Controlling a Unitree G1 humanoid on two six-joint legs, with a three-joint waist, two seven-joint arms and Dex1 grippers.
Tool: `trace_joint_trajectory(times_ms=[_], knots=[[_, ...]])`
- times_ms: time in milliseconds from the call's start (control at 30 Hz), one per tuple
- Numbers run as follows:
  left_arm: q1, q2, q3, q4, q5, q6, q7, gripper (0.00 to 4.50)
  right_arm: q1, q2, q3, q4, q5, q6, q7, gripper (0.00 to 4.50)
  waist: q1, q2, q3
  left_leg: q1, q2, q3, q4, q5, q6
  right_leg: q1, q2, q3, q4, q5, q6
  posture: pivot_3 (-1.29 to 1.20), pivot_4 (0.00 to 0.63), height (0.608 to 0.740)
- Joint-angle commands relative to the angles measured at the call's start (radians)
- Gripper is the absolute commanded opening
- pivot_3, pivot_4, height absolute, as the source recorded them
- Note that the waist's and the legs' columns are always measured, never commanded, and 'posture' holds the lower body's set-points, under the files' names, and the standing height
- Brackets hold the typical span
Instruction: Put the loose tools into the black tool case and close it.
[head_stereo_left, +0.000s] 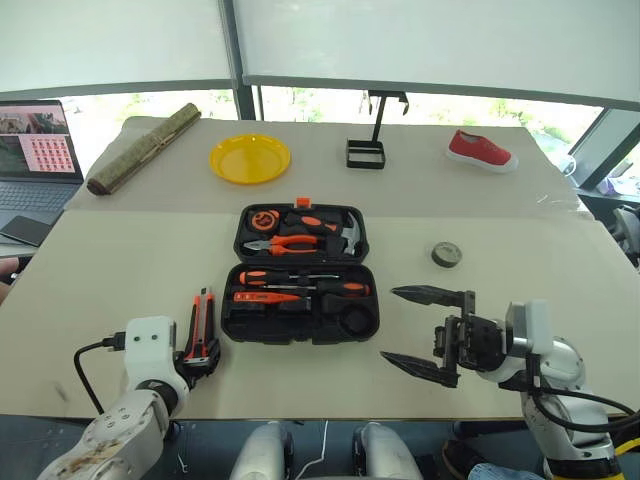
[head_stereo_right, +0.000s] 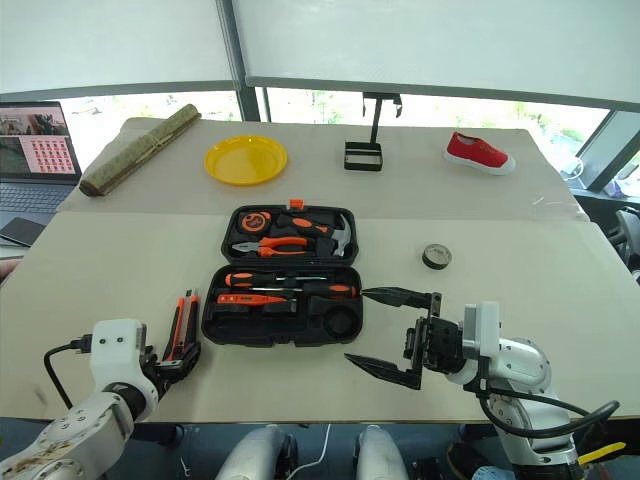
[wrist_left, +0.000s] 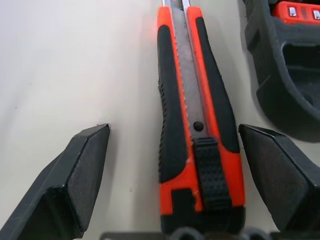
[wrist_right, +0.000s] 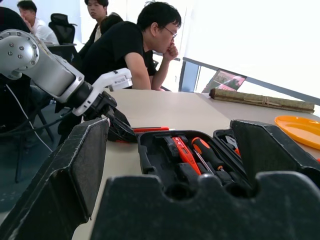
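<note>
Head views: black plastic clamshell tool case (head_stereo_left: 300, 275) lies open mid-table, small dark tape roll (head_stereo_left: 446, 255) to its right, right gripper (head_stereo_left: 432, 331) released nearby. Left wrist view — left gripper (wrist_left: 172, 175) spread wide, orange-black utility knife (wrist_left: 197, 125) between its fingers (wrist_left: 85, 170), untouched. Right wrist view — seated people behind the table.

I see an orange-and-black knife (wrist_left: 197, 130), a black case (head_stereo_left: 300, 275), a yellow plate (head_stereo_left: 250, 158) and a red shoe (head_stereo_left: 480, 150).
</note>
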Motion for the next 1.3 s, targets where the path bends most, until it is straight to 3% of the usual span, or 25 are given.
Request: trace_joint_trajectory(times_ms=[33,267,300,333,367,533,667,800,867,967,1033,1133,1300], knots=[[-0.022,-0.016,-0.072,-0.012,0.024,0.044,0.015,4.44,-0.019,-0.012,-0.016,-0.038,0.037,0.021,-0.011,4.50,0.003,0.000,0.000,0.000,0.000,0.000,0.000,0.000,0.000,0.000,0.000,0.000,0.000,0.000,0.000,0.00,0.150,0.740],[-0.068,0.010,-0.091,0.023,0.078,0.095,-0.003,4.44,-0.027,-0.008,-0.019,-0.027,0.034,0.021,-0.017,4.50,0.008,0.002,0.000,0.000,-0.001,0.000,0.000,0.000,0.000,0.000,-0.003,-0.001,0.000,-0.003,-0.004,0.00,0.150,0.740],[-0.074,0.019,-0.095,0.031,0.078,0.105,-0.017,3.91,-0.028,-0.005,-0.017,-0.024,0.031,0.017,-0.018,4.50,0.009,0.002,0.000,0.000,-0.001,0.000,0.000,0.000,0.000,0.000,-0.003,-0.001,0.000,-0.003,-0.004,0.00,0.150,0.740],[-0.076,0.026,-0.099,0.037,0.081,0.109,-0.025,3.79,-0.029,-0.002,-0.016,-0.021,0.029,0.013,-0.019,4.50,0.009,0.002,0.000,0.000,-0.001,0.000,0.000,0.000,0.000,0.000,-0.003,-0.001,0.000,-0.003,-0.004,0.00,0.150,0.740],[-0.076,0.030,-0.100,0.040,0.087,0.109,-0.029,3.28,-0.028,0.000,-0.015,-0.019,0.027,0.010,-0.019,4.50,0.009,0.002,0.000,0.000,-0.001,0.000,0.000,0.000,0.000,0.000,-0.003,-0.001,0.000,-0.003,-0.004,0.00,0.150,0.740],[-0.065,0.060,-0.063,0.056,0.110,0.104,-0.070,1.73,-0.021,0.006,-0.017,-0.008,0.019,-0.005,-0.014,4.50,0.008,0.003,-0.001,0.000,-0.001,0.000,0.000,0.000,0.000,0.000,-0.003,-0.001,-0.001,-0.003,-0.004,0.00,0.150,0.740],[-0.043,0.151,0.007,0.095,0.149,-0.026,-0.157,1.73,-0.007,0.010,-0.019,-0.005,0.016,-0.017,-0.010,4.50,0.005,0.004,-0.001,0.000,-0.001,0.000,-0.002,0.000,0.000,-0.001,-0.003,-0.001,-0.001,-0.003,-0.005,0.00,0.150,0.740],[-0.059,0.202,0.122,0.193,0.108,-0.329,-0.365,1.73,-0.002,0.009,-0.026,-0.012,0.015,-0.022,-0.021,4.50,-0.002,0.003,0.000,0.000,0.000,0.000,-0.005,0.001,-0.001,-0.003,-0.006,-0.001,-0.001,-0.004,-0.008,0.00,0.150,0.740],[-0.076,0.252,0.162,0.253,0.086,-0.482,-0.513,1.73,-0.001,0.003,-0.036,-0.018,0.018,-0.019,-0.028,4.50,-0.003,0.002,0.000,-0.001,0.000,0.000,-0.005,0.001,-0.001,-0.004,-0.006,-0.001,-0.001,-0.004,-0.008,0.00,0.150,0.740],[-0.123,0.425,0.140,0.351,-0.006,-0.659,-0.933,1.73,0.013,-0.026,-0.070,-0.033,0.029,0.004,-0.035,4.50,0.005,0.002,0.001,-0.004,0.000,0.000,-0.006,0.001,-0.001,-0.006,-0.008,-0.003,-0.002,-0.005,-0.008,0.00,0.150,0.740],[-0.173,0.563,0.058,0.404,-0.023,-0.699,-1.151,1.73,0.025,-0.052,-0.089,-0.043,0.035,0.026,-0.042,4.50,0.009,0.002,0.001,-0.007,-0.001,0.001,-0.006,0.001,-0.001,-0.015,-0.009,-0.003,-0.003,-0.005,-0.008,0.00,0.150,0.740],[-0.321,0.726,-0.135,0.502,0.061,-0.781,-1.363,1.73,0.046,-0.090,-0.106,-0.058,0.027,0.053,-0.058,4.50,0.009,0.003,0.001,-0.012,-0.003,0.003,-0.006,0.001,0.000,-0.016,-0.007,-0.002,-0.003,-0.004,-0.007,0.00,0.150,0.740],[-0.550,0.752,-0.348,0.620,0.176,-0.840,-1.445,1.73,0.066,-0.104,-0.102,-0.103,0.022,0.082,-0.096,4.50,-0.003,0.003,0.002,-0.015,-0.001,0.004,-0.006,0.001,0.001,-0.017,0.002,-0.001,-0.004,0.001,0.001,0.00,0.150,0.740]])
